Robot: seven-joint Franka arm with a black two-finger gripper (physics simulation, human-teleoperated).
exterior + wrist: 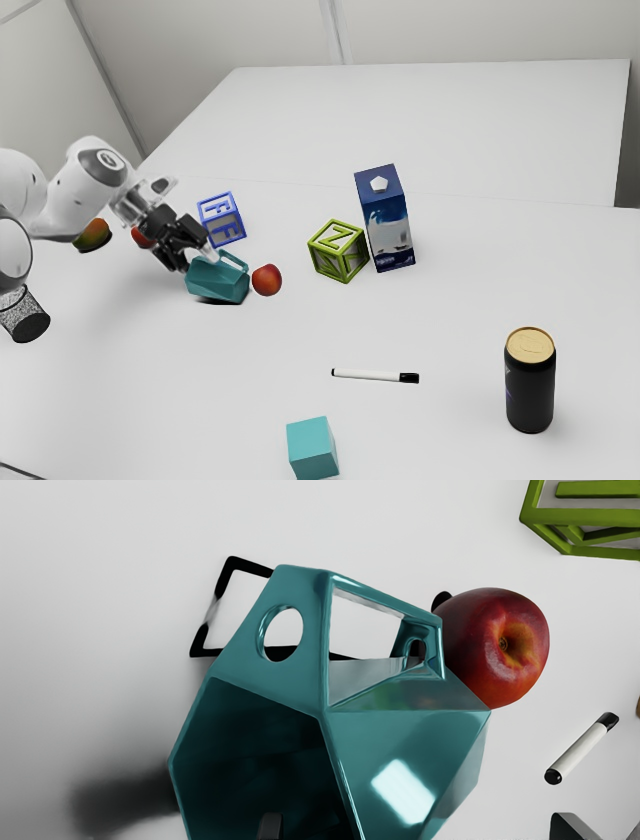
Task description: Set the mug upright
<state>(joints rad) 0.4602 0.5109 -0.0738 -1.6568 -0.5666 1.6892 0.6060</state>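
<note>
toward the exterior view's left, the mug (217, 283) is seen tipped on the desk (450, 130) just by the hand (194, 255), whose fingers are spread apart; stiff, probably light and slick, it is best pinched by its open-end wall.

1. A red apple (267, 280), near the green letter block (339, 251).
2. A blue and white carton (386, 220), upright just beside that green block.
3. A blue letter block (221, 219), marked F.
4. A white marker (370, 375), lying flat, black cap toward the exterior view's right.
5. A black can (530, 385), upright, gold on top.
6. A small teal cube (312, 448), near the marker.
7. A mango (92, 236) and a partly hidden red fruit (142, 238), near each other.
</note>
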